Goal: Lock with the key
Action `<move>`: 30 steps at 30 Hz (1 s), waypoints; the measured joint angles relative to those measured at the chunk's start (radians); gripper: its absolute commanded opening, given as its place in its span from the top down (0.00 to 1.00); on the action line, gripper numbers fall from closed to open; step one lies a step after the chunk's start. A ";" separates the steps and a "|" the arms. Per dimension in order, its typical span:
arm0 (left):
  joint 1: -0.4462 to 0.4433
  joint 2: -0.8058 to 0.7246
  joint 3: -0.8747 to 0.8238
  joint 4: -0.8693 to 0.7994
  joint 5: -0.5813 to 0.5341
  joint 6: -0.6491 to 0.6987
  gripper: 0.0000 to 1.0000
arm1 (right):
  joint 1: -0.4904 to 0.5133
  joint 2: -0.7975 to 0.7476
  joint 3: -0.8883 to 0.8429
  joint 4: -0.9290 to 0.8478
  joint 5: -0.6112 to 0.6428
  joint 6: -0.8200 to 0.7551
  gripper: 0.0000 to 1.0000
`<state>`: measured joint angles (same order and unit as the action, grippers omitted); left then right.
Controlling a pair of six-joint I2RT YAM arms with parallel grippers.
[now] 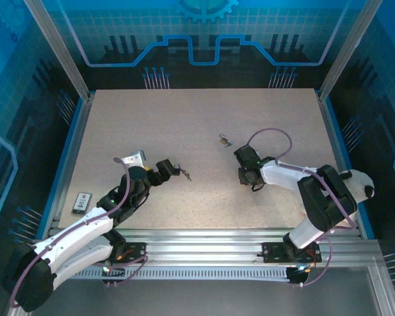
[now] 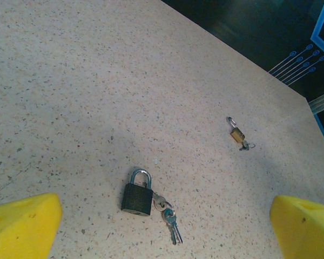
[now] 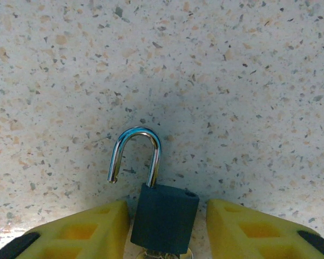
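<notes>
Right wrist view: between the yellow fingers point(image 3: 81, 232) of our right gripper point(image 3: 168, 229) sits a dark padlock point(image 3: 163, 208). The left pad is touching it or nearly so and a thin gap shows at the right pad, so we cannot tell if it is pinched. Beyond the jaws its steel shackle point(image 3: 137, 131) arches open, one leg free.

Left wrist view: the jaws of our left gripper point(image 1: 166, 170) stand wide apart, holding nothing. Just ahead lies a black padlock point(image 2: 137, 197) with keys point(image 2: 170, 216) attached, and farther off a small brass padlock point(image 2: 237, 135).

We judge the locking not yet done: the shackle must be pushed home and a key turned.
</notes>
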<state>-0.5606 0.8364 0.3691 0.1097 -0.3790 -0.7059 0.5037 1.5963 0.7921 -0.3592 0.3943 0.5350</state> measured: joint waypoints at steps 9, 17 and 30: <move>0.000 0.000 0.000 0.000 -0.003 0.000 0.01 | 0.014 0.019 0.021 -0.020 0.023 0.011 0.62; 0.000 -0.002 -0.001 0.000 -0.003 0.000 0.01 | 0.015 0.019 0.021 -0.020 0.019 0.008 0.62; -0.001 -0.001 -0.007 0.000 -0.010 0.000 0.01 | 0.020 0.020 0.021 -0.013 0.013 -0.021 0.66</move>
<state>-0.5613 0.8352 0.3618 0.1097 -0.3889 -0.7059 0.5236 1.6161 0.8135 -0.3721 0.4072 0.5144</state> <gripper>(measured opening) 0.994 0.344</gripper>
